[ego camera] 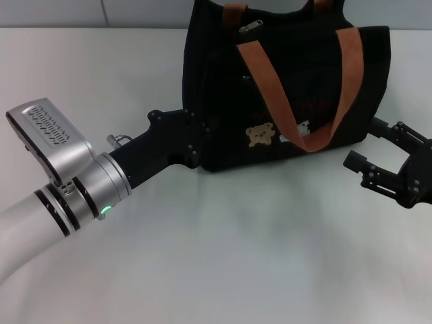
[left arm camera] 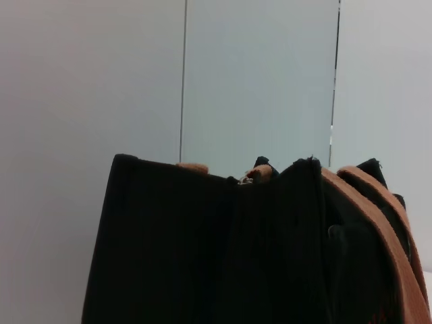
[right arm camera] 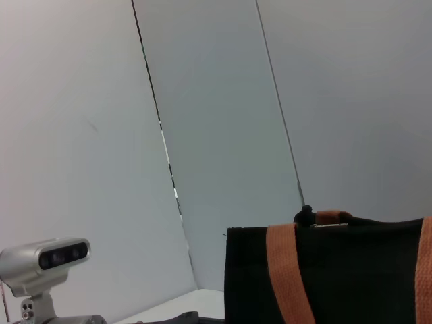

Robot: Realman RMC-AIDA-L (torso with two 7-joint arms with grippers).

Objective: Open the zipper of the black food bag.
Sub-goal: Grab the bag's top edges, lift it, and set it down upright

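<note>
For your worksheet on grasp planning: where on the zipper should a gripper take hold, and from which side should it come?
Grip the small silver pull tab of the zipper, coming from above. It sits on the black food bag's top edge near the robot's left end, and probably must travel toward the right.

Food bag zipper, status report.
Left gripper at bag's left end. Right gripper open, right of bag. Zipper pull untouched on top. Nothing in the way.

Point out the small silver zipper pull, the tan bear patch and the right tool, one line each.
Small silver metal zipper pull (ego camera: pixel 252 26), head view: on the tab.
Tan bear patch (ego camera: pixel 260 135), head view: bear's middle.
Right tool (ego camera: pixel 373 144), head view: between its open black fingertips.
</note>
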